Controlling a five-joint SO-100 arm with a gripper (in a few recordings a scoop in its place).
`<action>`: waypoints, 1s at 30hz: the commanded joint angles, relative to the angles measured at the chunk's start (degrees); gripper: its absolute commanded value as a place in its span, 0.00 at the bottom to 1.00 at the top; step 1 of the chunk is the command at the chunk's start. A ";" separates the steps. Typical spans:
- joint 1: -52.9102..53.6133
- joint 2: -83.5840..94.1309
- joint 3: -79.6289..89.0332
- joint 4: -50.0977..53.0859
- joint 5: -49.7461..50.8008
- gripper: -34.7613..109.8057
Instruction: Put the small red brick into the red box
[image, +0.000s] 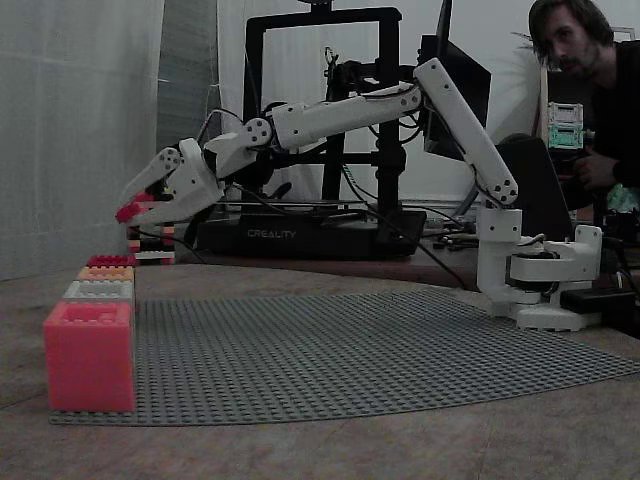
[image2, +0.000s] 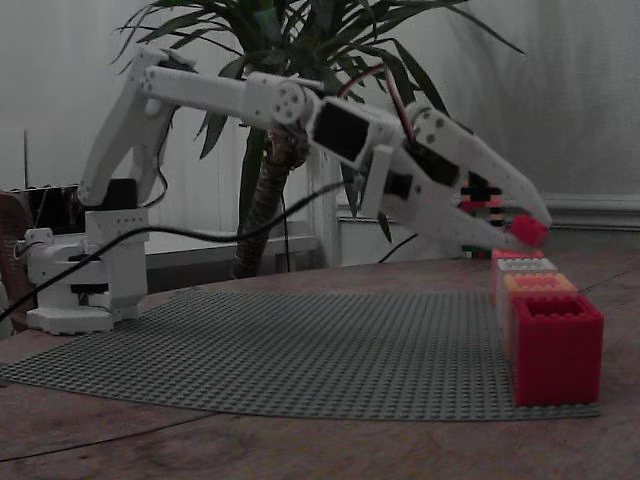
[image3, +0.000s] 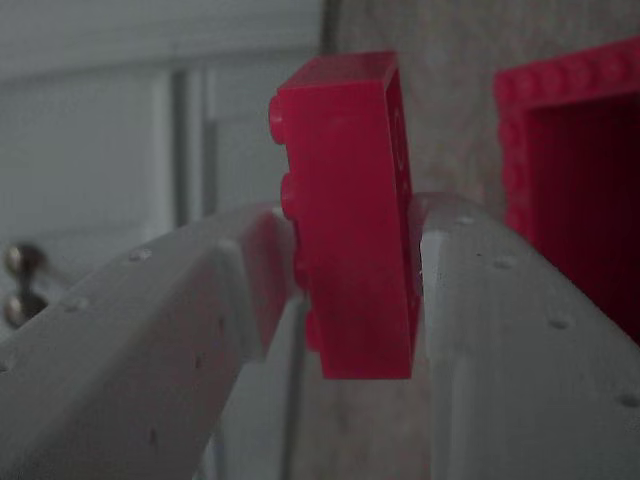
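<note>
My white gripper (image: 134, 208) is shut on a small red brick (image: 129, 211) and hangs in the air above the far end of a row of boxes. In the wrist view the brick (image3: 350, 210) stands on edge, pinched between the two white fingers (image3: 500, 330). An open red box (image3: 580, 180) shows just right of it. The row runs along the baseplate's edge: a large red box (image: 90, 355) (image2: 556, 345) nearest, then a white box (image: 98, 290), an orange box (image: 105, 272) and a red one (image: 110, 260). The gripper (image2: 527, 230) sits above the far boxes.
A grey studded baseplate (image: 350, 350) covers the table's middle. The arm's base (image: 535, 270) stands at its far corner. A black 3D printer (image: 320, 225) and a small brick stack (image: 150, 245) sit behind. A person (image: 590, 90) is at the upper right. A potted plant (image2: 270, 190) stands behind.
</note>
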 joint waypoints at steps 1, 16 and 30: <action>0.00 1.67 -0.70 -2.37 -0.09 0.24; -1.49 -1.49 -0.09 -3.60 -1.14 0.26; -3.25 -3.87 -0.44 -7.03 -1.85 0.29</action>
